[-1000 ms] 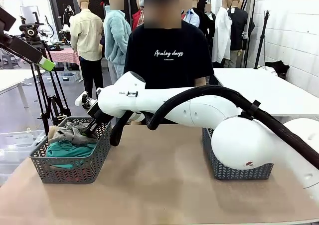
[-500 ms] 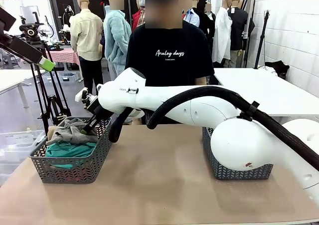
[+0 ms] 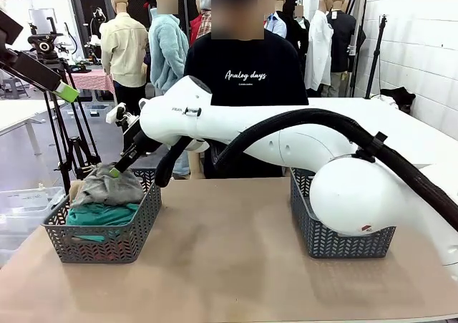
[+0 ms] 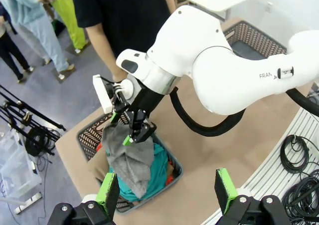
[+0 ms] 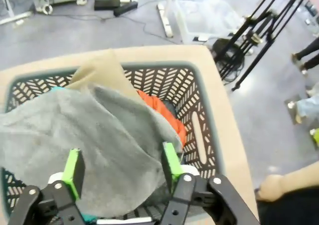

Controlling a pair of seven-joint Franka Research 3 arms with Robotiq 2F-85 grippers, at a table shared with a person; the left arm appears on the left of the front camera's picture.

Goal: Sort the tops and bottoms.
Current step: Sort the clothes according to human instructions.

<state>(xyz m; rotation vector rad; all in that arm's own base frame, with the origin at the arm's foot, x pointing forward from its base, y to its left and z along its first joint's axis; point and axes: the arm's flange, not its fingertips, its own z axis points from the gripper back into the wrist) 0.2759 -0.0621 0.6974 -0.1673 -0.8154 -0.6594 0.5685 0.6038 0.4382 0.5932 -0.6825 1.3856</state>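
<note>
Front view: right arm reached across the table to the left basket. Right gripper sat just above the grey garment, which lay on top of the pile. Teal garment lay under the grey. A tan edge showed at the basket's far left. Second basket stood at right, partly behind the arm. Person in black T-shirt stood at the far side.

Left wrist view: left gripper was spread wide, nothing between the pads, high over the table. Below it, right gripper touched the grey garment's top edge; jaws part-spread, no firm pinch seen. Teal showed beside the grey.

Right wrist view: right gripper was spread, pads either side of the grey cloth, not pressed on it. Orange-red garment and tan garment lay behind the grey, all inside the basket.
</note>
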